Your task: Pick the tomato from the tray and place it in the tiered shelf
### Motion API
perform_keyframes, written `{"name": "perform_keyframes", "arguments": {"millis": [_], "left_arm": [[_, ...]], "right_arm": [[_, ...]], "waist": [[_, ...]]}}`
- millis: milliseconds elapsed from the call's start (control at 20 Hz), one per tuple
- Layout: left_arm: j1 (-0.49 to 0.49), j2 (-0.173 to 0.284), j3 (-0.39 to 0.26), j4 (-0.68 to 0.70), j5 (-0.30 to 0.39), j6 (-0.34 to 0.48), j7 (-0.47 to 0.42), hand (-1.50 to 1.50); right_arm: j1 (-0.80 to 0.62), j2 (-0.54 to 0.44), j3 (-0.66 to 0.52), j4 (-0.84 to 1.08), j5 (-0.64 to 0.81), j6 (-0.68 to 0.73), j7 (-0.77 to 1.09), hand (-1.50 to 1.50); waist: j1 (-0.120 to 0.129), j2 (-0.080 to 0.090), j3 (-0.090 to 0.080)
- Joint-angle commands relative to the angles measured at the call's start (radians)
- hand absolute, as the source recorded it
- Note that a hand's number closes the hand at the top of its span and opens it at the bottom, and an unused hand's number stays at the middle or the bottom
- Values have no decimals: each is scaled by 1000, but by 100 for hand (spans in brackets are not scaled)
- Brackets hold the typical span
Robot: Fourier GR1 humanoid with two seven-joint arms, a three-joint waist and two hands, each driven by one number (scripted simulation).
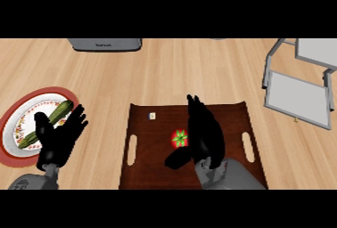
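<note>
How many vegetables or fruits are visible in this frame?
2: a tomato on the tray beside the right hand, and a zucchini on the plate. Hands may hide others.

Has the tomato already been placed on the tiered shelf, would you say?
No, the tomato lies on the tray, beside the open right hand, while the shelf stands apart at the right.

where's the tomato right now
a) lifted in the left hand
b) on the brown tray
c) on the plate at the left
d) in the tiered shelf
b: the tomato lies on the brown tray, beside the open right hand, with the tiered shelf off at the upper right.
</note>
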Motion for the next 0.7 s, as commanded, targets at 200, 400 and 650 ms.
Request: {"name": "perform_keyframes", "arguments": {"millis": [200,400,650], "left_arm": [[83,6,7,-77,-8,-14,31,0],[34,-4,31,-11,-22,-21,27,0],[34,-44,15,-10,-51,-21,4,0]], "right_arm": [[38,33,9,21,67,6,168,-150],[70,33,72,52,73,-76,158,-150],[-69,33,52,224,45,-100,161,-150]], "waist": [[4,0,-2],[-4,1,-3],[10,4,-3]]}}
